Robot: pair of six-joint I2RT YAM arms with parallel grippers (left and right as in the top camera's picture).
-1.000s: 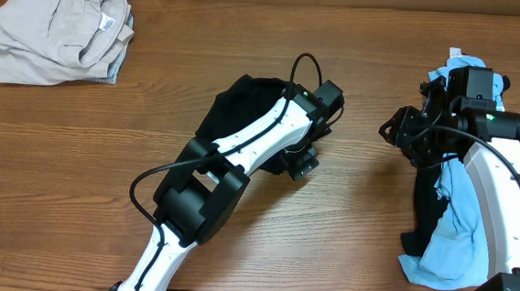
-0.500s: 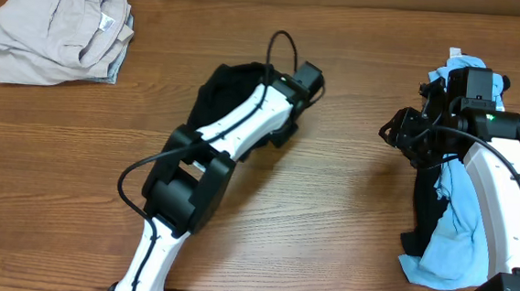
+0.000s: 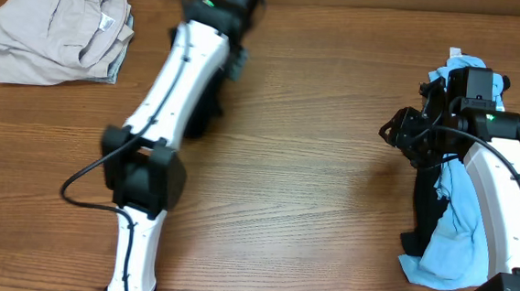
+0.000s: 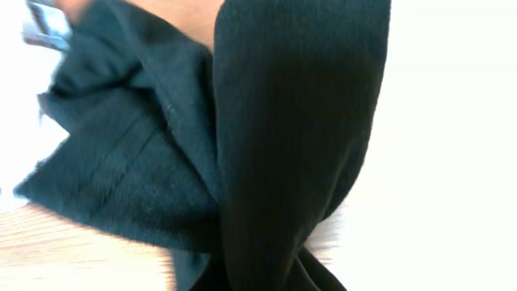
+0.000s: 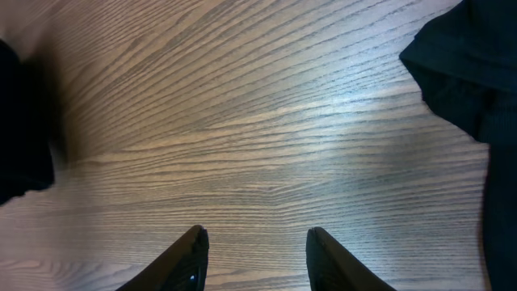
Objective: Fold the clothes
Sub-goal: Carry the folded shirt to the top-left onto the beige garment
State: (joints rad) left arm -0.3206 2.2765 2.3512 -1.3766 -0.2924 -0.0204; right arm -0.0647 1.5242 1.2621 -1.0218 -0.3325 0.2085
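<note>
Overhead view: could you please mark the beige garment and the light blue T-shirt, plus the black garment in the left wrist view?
beige garment (image 3: 57,26), overhead view, crumpled middle.
light blue T-shirt (image 3: 455,237), overhead view, lower half.
black garment (image 4: 291,137), left wrist view, hanging fold.

From where I stand, the widest open stretch is the bare middle of the brown wooden table (image 3: 310,222), free between the two arms from near edge to far edge. On the left, the white left arm (image 3: 178,76) slants from the near edge to the far edge like a fence, a limp black garment (image 3: 205,114) bunched under it. Past it, a crumpled beige garment (image 3: 53,26) fills the far left corner, with bare wood nearer. The right edge is blocked by the white right arm (image 3: 500,190) over a light blue T-shirt (image 3: 460,237) and a second black garment (image 3: 424,207). Below the right gripper (image 5: 256,233), fingers apart, lies bare wood, with black cloth on either side
</note>
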